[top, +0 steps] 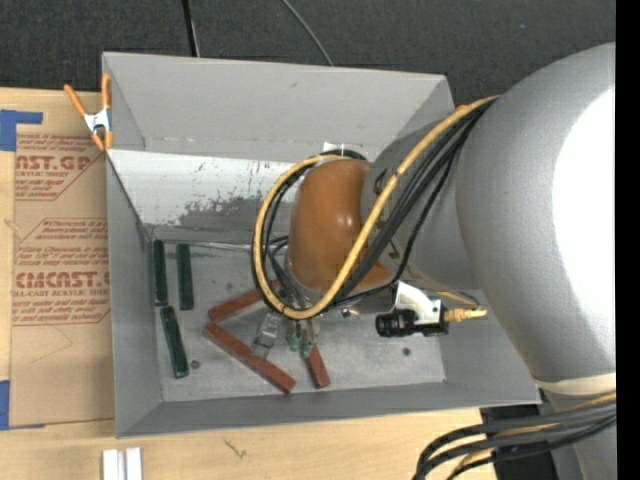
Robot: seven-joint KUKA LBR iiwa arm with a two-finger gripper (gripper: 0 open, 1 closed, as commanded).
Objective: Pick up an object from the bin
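Observation:
My gripper (pixel 283 341) hangs low over the bin floor, just below the orange wrist cover, amid a small cluster of red-brown sticks. A long red-brown stick (pixel 249 357) lies slanted to its lower left, and its right end reaches under the gripper. A shorter red-brown stick (pixel 234 306) lies to the upper left of the gripper. Another short one (pixel 317 366) sits just to its lower right. Whether any stick is between the gripper's tips is hidden by the cover and cables.
Three dark green sticks lie along the bin's left side: two upright ones (pixel 158 271) (pixel 185 276) and one lower down (pixel 174 341). The arm and its cables cover the bin's right half.

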